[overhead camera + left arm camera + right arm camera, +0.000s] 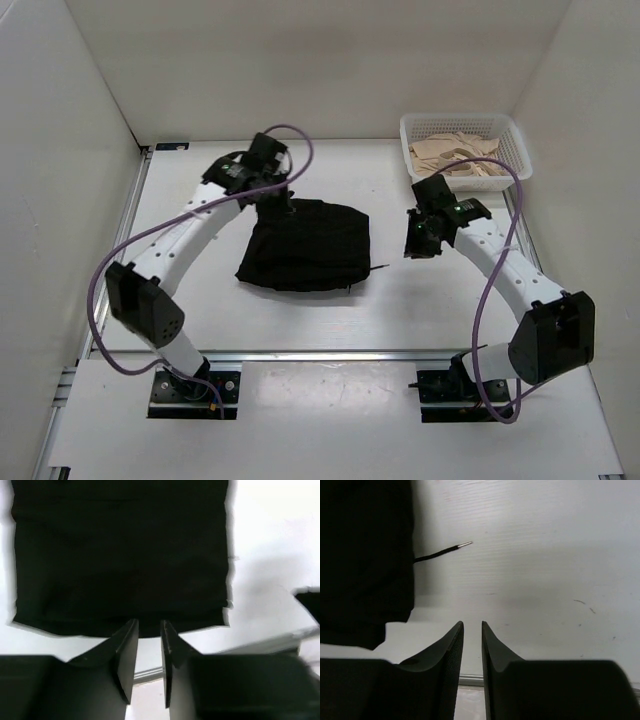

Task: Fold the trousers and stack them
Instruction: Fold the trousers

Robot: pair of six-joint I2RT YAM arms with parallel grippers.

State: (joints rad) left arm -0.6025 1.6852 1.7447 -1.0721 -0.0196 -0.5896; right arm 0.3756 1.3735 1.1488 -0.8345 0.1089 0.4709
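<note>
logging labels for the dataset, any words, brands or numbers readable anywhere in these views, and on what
None: no legible text, brand, number or sign shows in any view, whether on the black trousers, the white basket, the beige garments in it, or the table.

Both arms reach forward with elbows bent, left pincer point(149, 626) and right pincer point(472, 625) each nearly closed.

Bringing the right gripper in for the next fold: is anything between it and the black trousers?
Nothing visible. Only bare table lies between the right gripper and the trousers; their own drawstring pokes out on that side. The basket sits beyond the gripper, off that path.
</note>
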